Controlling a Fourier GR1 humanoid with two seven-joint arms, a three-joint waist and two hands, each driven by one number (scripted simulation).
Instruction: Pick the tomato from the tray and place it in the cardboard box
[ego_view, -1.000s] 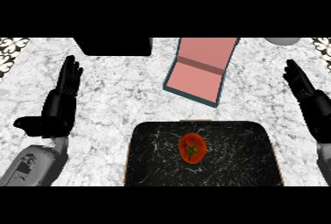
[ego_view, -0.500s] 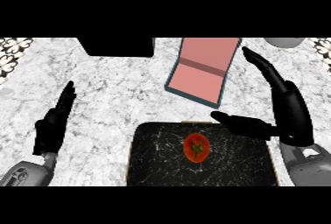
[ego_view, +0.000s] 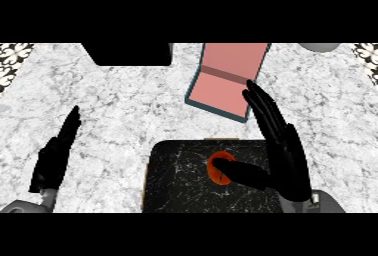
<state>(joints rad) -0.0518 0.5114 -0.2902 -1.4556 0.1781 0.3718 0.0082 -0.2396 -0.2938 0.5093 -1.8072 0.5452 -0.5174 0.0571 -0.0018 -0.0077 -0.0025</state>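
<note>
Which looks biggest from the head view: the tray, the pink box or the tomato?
1. tray, biggest
2. cardboard box, a bit smaller
3. tomato, smallest, partly hidden by the right hand

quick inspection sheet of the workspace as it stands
surface: white marbled counter
job's things: tomato on the dark tray; box open beyond the tray, pink inside
clutter: black block at the far edge; grey object at the far right corner, cut off
hands: right hand open over the tray, fingers straight, thumb across the tomato; left hand open, resting at the view's left
cables: nothing seen
surroundings: patterned strips at both far corners
</note>
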